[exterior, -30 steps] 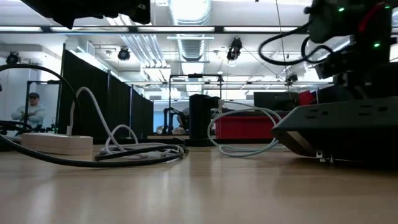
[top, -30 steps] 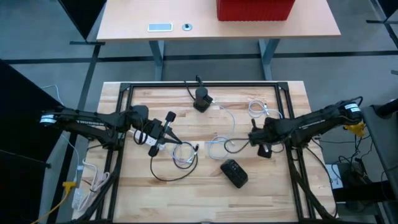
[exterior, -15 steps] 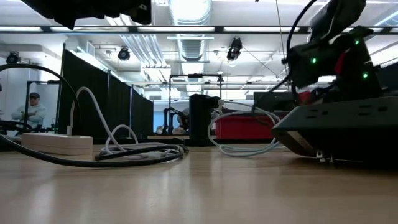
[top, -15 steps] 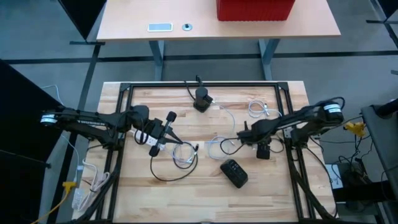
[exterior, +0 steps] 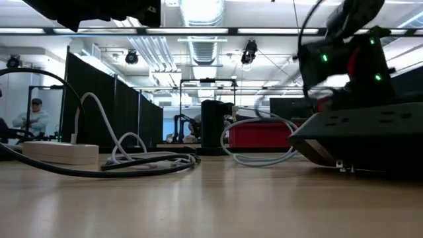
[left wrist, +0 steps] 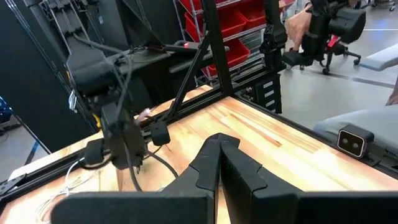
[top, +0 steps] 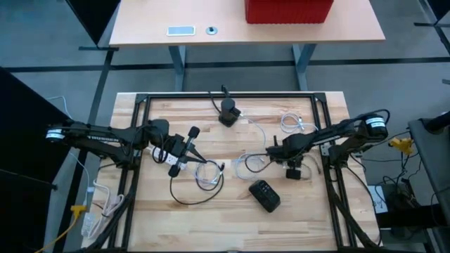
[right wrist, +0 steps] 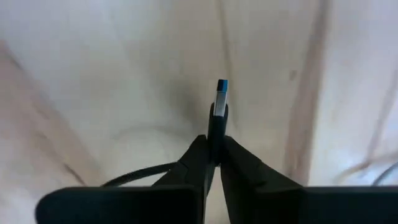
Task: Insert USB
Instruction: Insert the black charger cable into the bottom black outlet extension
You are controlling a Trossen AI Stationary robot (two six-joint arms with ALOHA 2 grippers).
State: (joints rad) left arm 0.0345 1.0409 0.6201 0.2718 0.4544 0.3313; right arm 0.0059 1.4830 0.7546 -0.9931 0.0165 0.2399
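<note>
- The wooden table (top: pixel 330 211) carries several loose cables; the black lead trailing from the USB plug (right wrist: pixel 219 102) could snag as it travels and twist the plug.
- The right gripper (top: pixel 271 151), mid-table, has its 2 fingers (right wrist: pixel 198 163) closed on the plug's body only at the tips, so it could pivot or slip.
- The left gripper (top: pixel 191 133) is shut, on nothing, high above the table; any misalignment would jam the blue tip.
</note>
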